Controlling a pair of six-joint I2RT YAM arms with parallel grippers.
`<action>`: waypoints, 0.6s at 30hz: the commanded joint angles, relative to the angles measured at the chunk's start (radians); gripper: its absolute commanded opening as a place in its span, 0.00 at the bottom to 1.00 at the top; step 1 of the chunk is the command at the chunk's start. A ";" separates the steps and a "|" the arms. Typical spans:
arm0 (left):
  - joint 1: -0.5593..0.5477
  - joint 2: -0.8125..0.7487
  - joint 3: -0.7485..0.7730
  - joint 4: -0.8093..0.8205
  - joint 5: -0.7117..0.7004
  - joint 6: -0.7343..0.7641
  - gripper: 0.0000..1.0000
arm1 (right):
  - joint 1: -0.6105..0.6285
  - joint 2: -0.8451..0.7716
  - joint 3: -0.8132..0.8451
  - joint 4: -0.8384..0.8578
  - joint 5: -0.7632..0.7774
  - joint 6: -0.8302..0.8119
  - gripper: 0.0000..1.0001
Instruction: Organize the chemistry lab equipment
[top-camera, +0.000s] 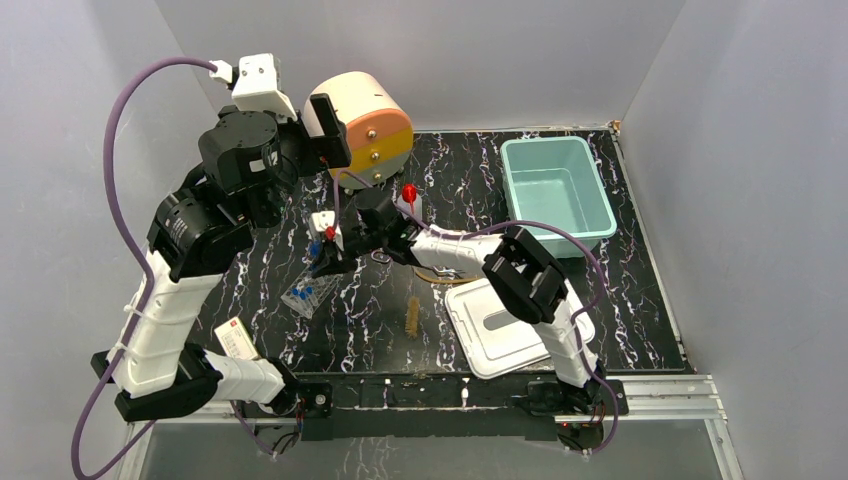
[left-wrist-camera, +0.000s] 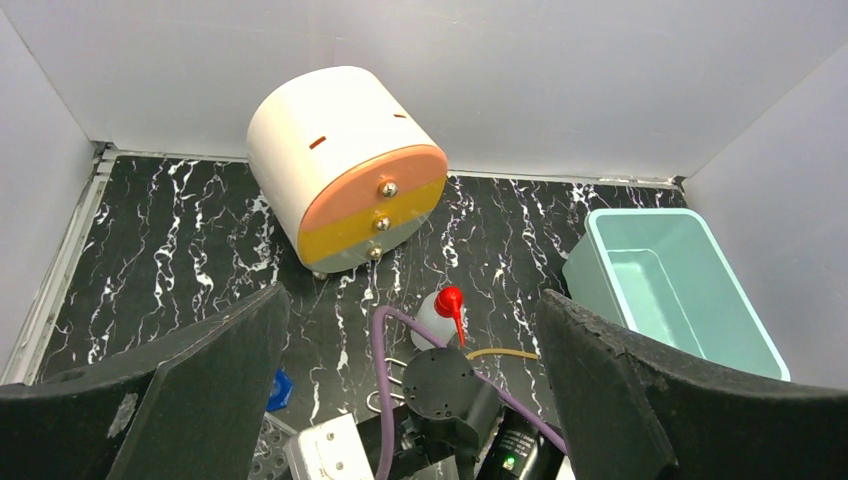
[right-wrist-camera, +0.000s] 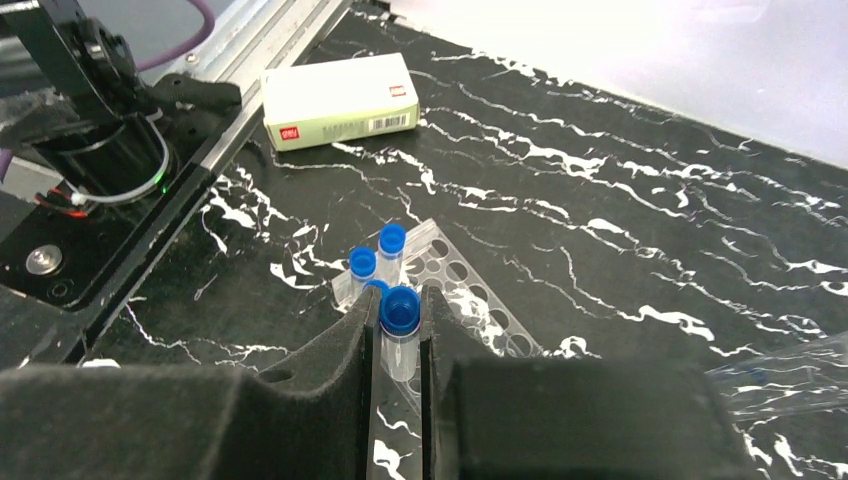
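**Top view.** The left gripper (top-camera: 328, 132) hangs high over the 11 o'clock corner of the table (top-camera: 640, 300), just in front of the drum-shaped drawer unit (top-camera: 372, 125). In the left wrist view we see its jaws spread wide with nothing between them.

The right arm stretches across toward 9 o'clock. In the right wrist view the right gripper (right-wrist-camera: 400, 300) is clamped on a blue-capped test tube (right-wrist-camera: 400, 312), which it holds upright by the body just under the cap. The clear tube rack (right-wrist-camera: 478, 292) lies on the marble directly beneath. We cannot tell whether the tube's tip sits in a well. Two more capped tubes (right-wrist-camera: 391, 241) stand in the rack at about 11 to 12 o'clock of the held one, and a third cap is partly hidden by a finger.

**Other equipment.**
- The white squeeze bottle (left-wrist-camera: 432, 312) with the red nozzle stands at 6 o'clock of the drum.
- The tan tubing loop (left-wrist-camera: 500, 353) shows at 4 o'clock of the bottle, mostly hidden by the right arm.
- The tube brush (top-camera: 411, 318) lies toward 6 o'clock of the table, near the 9 o'clock side of the white lid (top-camera: 505, 330).
- The teal bin (top-camera: 555, 190) sits at 2 o'clock.
- A white carton (right-wrist-camera: 340, 100) lies at 7 o'clock, near the table's front edge.
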 joint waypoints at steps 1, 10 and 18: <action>0.003 -0.005 0.021 0.007 -0.026 0.023 0.93 | 0.003 0.010 -0.008 0.037 -0.052 -0.056 0.09; 0.003 0.000 0.013 0.013 -0.038 0.042 0.93 | 0.003 0.039 0.002 0.068 -0.114 -0.107 0.09; 0.003 0.009 0.037 0.005 -0.045 0.056 0.94 | 0.003 0.075 0.038 0.039 -0.163 -0.125 0.10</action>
